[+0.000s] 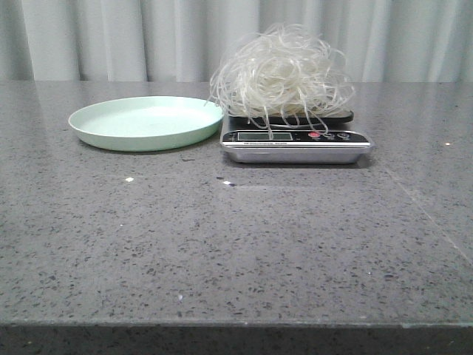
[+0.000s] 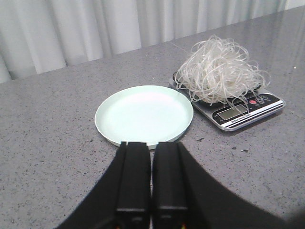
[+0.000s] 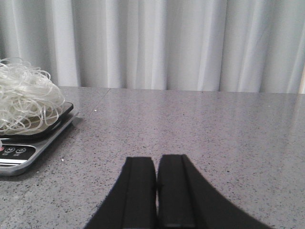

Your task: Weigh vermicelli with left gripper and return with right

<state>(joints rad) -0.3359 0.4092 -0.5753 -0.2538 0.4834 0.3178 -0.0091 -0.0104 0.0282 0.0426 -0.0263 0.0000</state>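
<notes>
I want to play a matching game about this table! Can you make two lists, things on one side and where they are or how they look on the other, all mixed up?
Things:
1. vermicelli
2. plate
3. scale
4. left gripper

Descriptions:
A. pale green, holding nothing
B. shut, gripping nothing
C. heaped on the scale
D. right of the plate, under the noodles

Pairs: 1-C, 2-A, 3-D, 4-B

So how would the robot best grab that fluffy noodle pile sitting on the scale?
Probably from above, pinching the domed middle of the vermicelli, where the strands bunch thickest. The tangle heaps high on the scale and its edges are only loose loops trailing over the display, so a side grab would likely catch a few strands.
</notes>
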